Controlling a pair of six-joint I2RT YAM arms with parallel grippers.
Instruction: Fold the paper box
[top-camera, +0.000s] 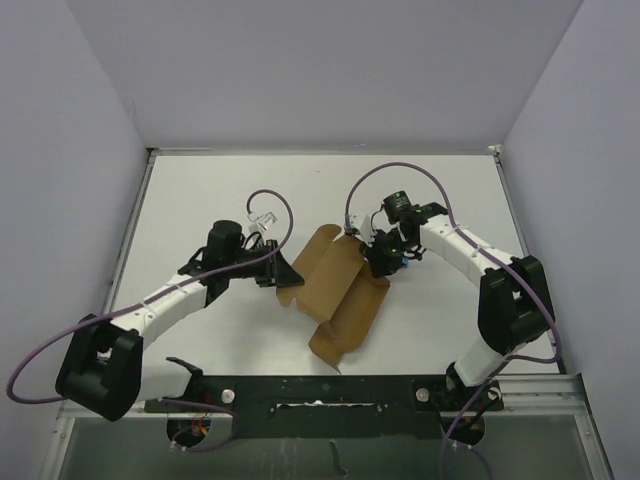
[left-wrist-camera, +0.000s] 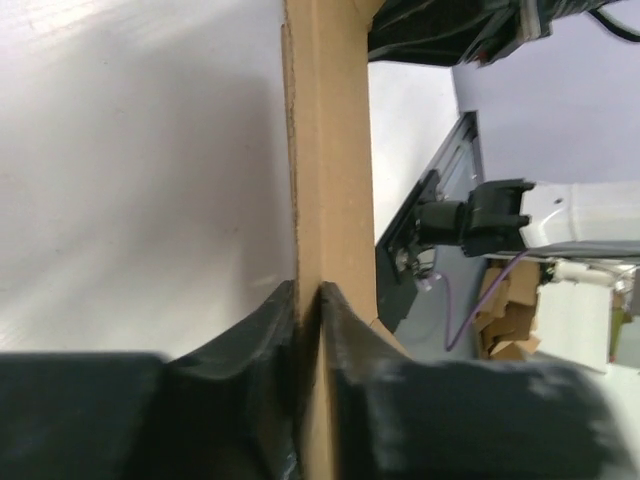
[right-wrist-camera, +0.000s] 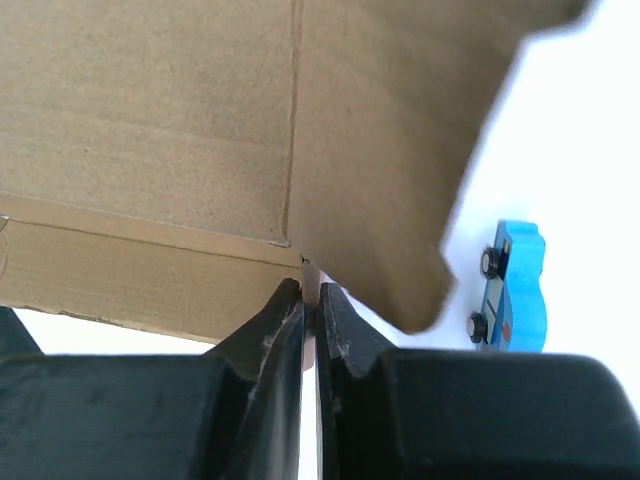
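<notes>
From above, we see the paper box (top-camera: 340, 290) in the middle of the white surface (top-camera: 220, 190), between the 2 arms. It is brown, and it is open, with some flaps lying flat and some bent up. The left gripper (top-camera: 283, 272) is at the left edge of the box. The right gripper (top-camera: 378, 258) is at the far right part of the box. From here we cannot tell how the jaws stand. In the left wrist view, a long strip of the paper box (left-wrist-camera: 330, 150) runs straight up the middle of the picture, on its edge, over the white surface (left-wrist-camera: 140, 150). The left gripper (left-wrist-camera: 308, 295) has its jaws clamped on this strip, 1 dark finger on each side of the card. In the right wrist view, the paper box (right-wrist-camera: 200, 120) fills the top of the picture, with fold lines across it. The right gripper (right-wrist-camera: 310, 290) has its jaws pressed almost together, pinching a thin bit of the box edge at their tips. A small blue toy car (right-wrist-camera: 515, 290) lies on the surface (right-wrist-camera: 570, 130) to the right, apart from the box.
</notes>
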